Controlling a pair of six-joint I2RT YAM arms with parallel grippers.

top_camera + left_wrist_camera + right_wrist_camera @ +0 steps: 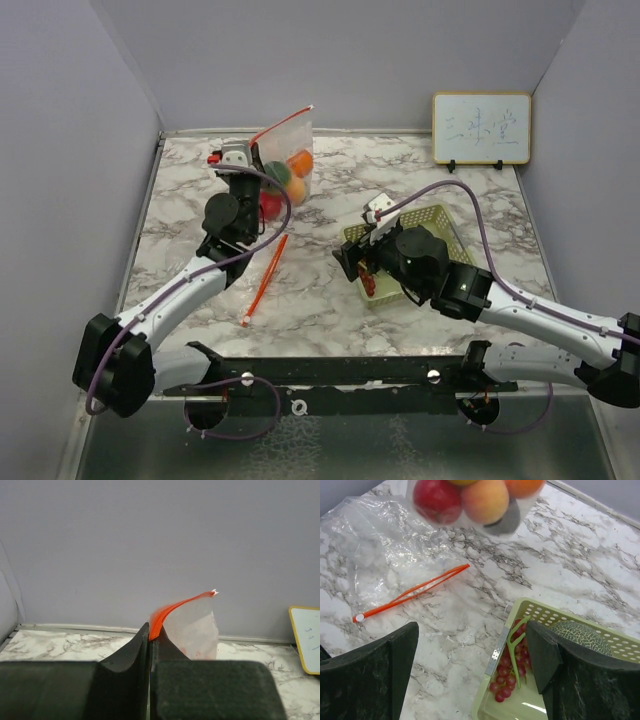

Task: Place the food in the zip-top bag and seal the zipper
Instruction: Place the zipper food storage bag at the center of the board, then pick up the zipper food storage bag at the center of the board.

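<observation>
Right fingers [370,680] stand spread over the grapes [510,672] in the basket [547,611], lower centre of the wrist view, bunch lying lengthwise between them; left fingers [125,665] clamp the bag [192,625] rim.

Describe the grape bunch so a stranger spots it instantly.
On the marble table, find the pale green mesh basket on the right. Inside lies a bunch of small red grapes on a green stem, beside the larger netted green melon.
</observation>
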